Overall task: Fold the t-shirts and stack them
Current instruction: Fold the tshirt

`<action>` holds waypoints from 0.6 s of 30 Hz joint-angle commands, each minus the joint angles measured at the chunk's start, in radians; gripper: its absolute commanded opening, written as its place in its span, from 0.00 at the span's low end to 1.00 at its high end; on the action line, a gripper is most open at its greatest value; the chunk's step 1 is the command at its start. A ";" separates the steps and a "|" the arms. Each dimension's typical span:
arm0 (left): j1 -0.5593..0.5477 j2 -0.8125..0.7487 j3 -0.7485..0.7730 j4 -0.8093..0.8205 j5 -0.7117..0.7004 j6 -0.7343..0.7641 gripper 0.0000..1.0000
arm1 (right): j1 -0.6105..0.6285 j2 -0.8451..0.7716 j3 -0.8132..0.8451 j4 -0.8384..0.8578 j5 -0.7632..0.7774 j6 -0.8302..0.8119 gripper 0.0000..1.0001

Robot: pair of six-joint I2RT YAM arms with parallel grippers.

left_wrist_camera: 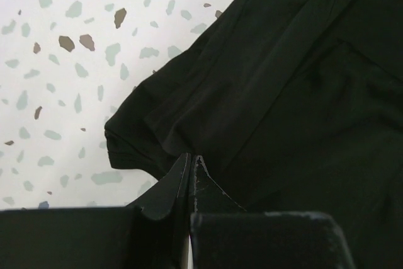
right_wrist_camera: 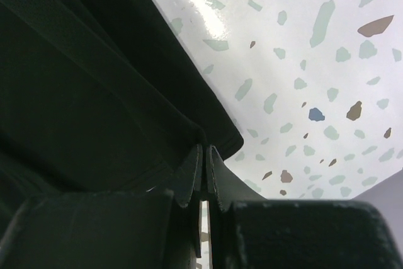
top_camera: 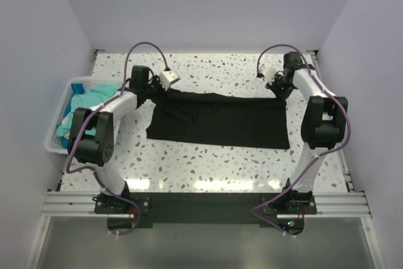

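The black t-shirt (top_camera: 220, 120) lies spread wide across the middle of the table, folded into a long band. My left gripper (top_camera: 153, 92) is shut on its far left corner; in the left wrist view the fingers (left_wrist_camera: 192, 163) pinch the black cloth (left_wrist_camera: 264, 80). My right gripper (top_camera: 281, 93) is shut on its far right corner; in the right wrist view the fingers (right_wrist_camera: 205, 149) pinch the cloth's edge (right_wrist_camera: 94, 80). Teal t-shirts (top_camera: 88, 102) lie heaped in the basket at the left.
A white slatted basket (top_camera: 58, 127) stands at the table's left edge beside the left arm. The speckled tabletop (top_camera: 220, 70) runs behind the shirt to the back wall. Side walls close in left and right.
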 commanded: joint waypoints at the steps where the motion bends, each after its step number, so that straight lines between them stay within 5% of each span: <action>1: 0.010 -0.047 -0.020 -0.016 -0.018 -0.053 0.00 | -0.003 -0.044 -0.024 0.039 0.027 -0.026 0.00; 18: -0.006 -0.010 -0.050 -0.069 -0.019 -0.045 0.00 | 0.005 -0.027 -0.078 0.071 0.063 -0.042 0.00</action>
